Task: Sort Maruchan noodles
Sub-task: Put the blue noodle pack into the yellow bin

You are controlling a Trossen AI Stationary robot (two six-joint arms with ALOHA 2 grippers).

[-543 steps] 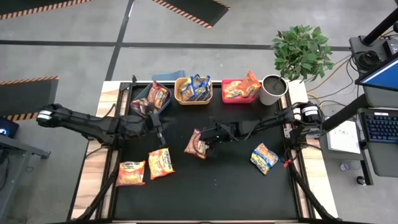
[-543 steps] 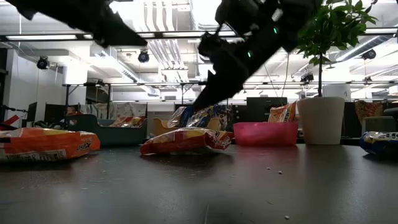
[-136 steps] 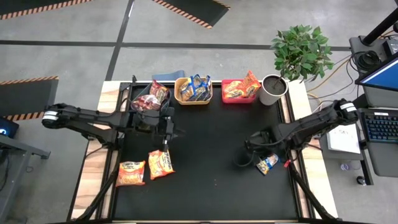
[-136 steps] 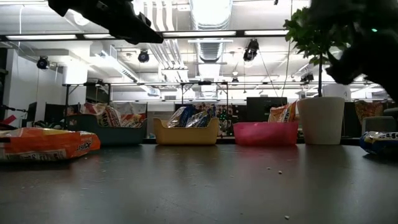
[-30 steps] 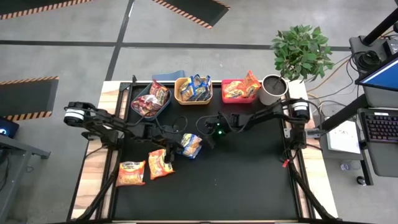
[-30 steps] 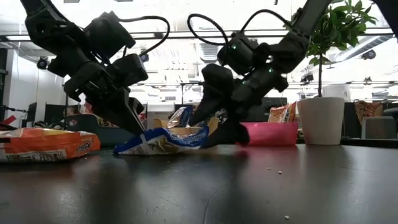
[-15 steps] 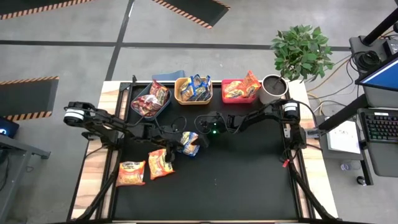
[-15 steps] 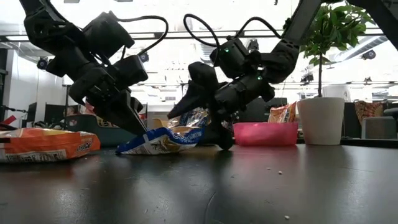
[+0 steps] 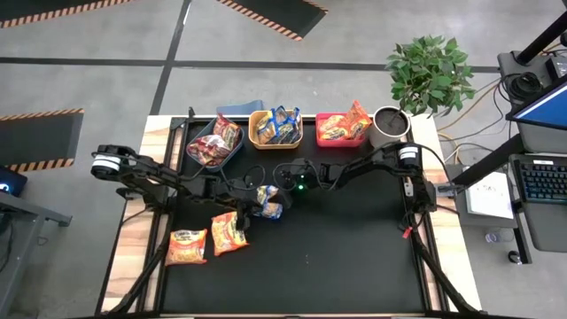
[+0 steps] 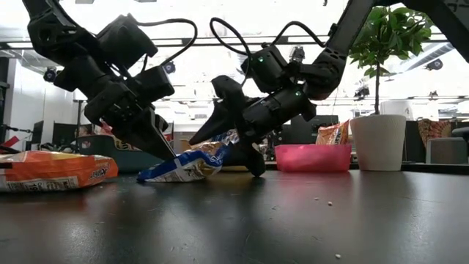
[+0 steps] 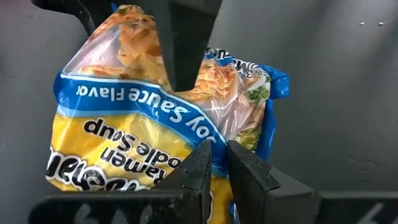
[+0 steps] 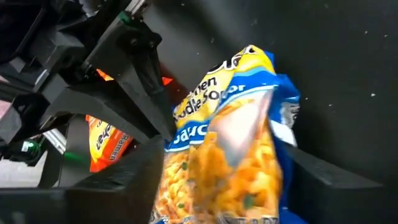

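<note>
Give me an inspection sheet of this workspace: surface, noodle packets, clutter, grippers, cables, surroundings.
Surface: black table top, a few crumbs.
Job's things: blue-trimmed packet mid-table; two orange packets front left; more in the blue bin, yellow bin and red bin.
Clutter: white pot.
Grippers: left gripper pinching the blue-trimmed packet's edge; right gripper straddling its other end.
Cables: loops on both arms.
Surroundings: potted plant, keyboard.

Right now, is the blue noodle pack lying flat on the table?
No. The blue noodle pack is tilted: one end rests on the table, the other is raised between both grippers.
</note>
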